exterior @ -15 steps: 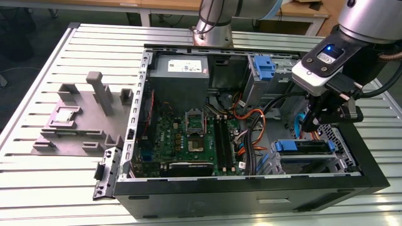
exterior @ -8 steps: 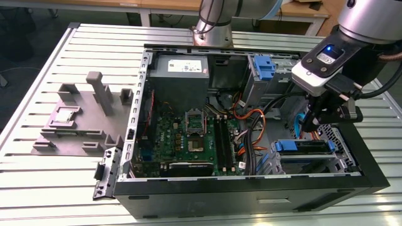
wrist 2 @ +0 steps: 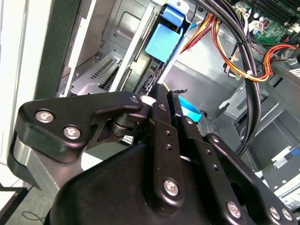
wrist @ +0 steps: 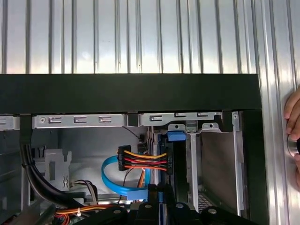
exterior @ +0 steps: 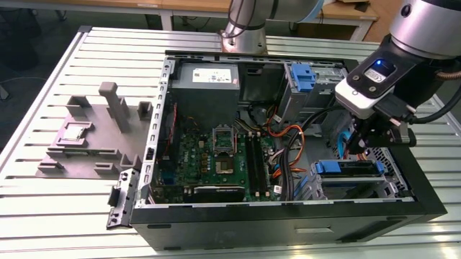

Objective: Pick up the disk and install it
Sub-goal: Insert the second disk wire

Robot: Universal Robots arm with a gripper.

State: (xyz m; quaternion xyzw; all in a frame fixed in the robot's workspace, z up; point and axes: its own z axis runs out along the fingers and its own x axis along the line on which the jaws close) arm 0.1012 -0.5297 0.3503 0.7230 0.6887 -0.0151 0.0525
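The disk (exterior: 347, 171), dark with a blue plastic carrier across its front, sits in the metal drive bay at the front corner of the open computer case, on the exterior view's right. My gripper (exterior: 368, 141) hangs just above it, black fingers almost shut, most likely with something held between them. In the second wrist view the almost shut gripper (wrist 2: 161, 91) points at the disk's blue carrier (wrist 2: 161, 41) and its dark edge. In the first wrist view the disk (wrist: 169, 159) stands edge-on in the bay under a blue tab, beyond my gripper (wrist: 159, 194). Whether the fingertips touch it I cannot tell.
Inside the case (exterior: 288, 218) are a grey power-supply box (exterior: 205, 81), an upright blue bracket (exterior: 303, 75), the motherboard (exterior: 216, 156) and orange, black and blue cables (exterior: 288, 140). A grey fixture (exterior: 94, 135) lies on the slatted table. A person's hand (wrist: 293, 126) rests beside the case.
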